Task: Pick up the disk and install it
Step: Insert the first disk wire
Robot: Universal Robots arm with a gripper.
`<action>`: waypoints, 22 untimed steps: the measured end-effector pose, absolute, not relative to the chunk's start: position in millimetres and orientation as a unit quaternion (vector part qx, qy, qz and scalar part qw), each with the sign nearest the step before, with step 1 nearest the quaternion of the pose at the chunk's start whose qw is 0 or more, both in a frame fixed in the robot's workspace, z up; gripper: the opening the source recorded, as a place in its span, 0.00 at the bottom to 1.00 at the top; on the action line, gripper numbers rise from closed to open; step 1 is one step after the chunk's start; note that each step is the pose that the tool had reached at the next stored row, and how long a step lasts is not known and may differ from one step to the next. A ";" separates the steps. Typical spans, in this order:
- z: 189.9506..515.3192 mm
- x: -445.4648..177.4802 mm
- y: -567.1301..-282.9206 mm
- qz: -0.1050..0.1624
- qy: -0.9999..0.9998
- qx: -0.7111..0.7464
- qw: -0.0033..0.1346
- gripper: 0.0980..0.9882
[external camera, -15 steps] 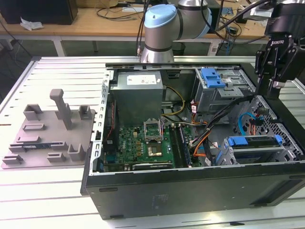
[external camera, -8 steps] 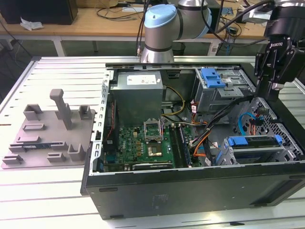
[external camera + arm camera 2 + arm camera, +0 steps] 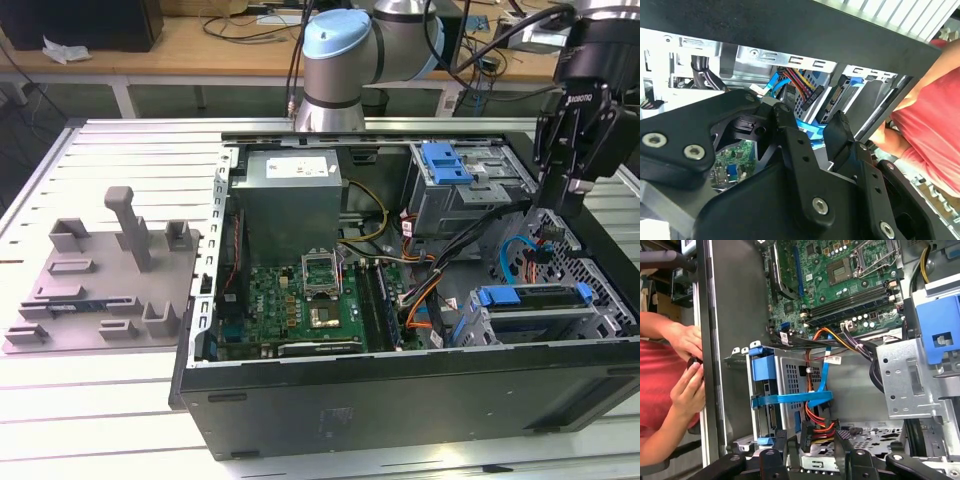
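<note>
Paint, metal, plastic
Matt black metal case wall [image 3: 400,410]; dull silver sheet-metal drive cage [image 3: 440,208]; smooth blue plastic tab [image 3: 445,162]; matt black gripper [image 3: 809,115]; ribbed pale metal table [image 3: 100,425]; matt grey plastic fixture [image 3: 100,252].

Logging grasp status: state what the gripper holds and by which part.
Nothing. The gripper is open and empty, its fingers apart above the open computer case.

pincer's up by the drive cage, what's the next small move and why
Probably pause before descending: the pincer is open and empty near the drive cage, and a person's hands are at the case wall beside that cage.
</note>
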State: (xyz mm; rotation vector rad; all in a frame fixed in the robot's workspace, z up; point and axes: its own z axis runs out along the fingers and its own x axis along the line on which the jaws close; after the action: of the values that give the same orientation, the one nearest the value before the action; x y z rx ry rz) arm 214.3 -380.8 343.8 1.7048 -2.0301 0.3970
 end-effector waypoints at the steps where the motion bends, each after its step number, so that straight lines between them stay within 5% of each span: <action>1: 343.5 214.3 -381.5 0.144 -0.738 0.619 0.228 0.45; 8: 342.1 214.3 -383.0 0.142 -0.741 0.614 0.230 0.45; 12: 341.6 214.3 -383.4 0.141 -0.742 0.613 0.231 0.28; 22: 338.4 217.2 -391.9 0.137 -0.743 0.612 0.236 0.28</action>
State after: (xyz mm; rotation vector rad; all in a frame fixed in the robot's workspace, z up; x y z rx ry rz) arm 217.2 -391.9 338.4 1.6780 -2.0371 0.3746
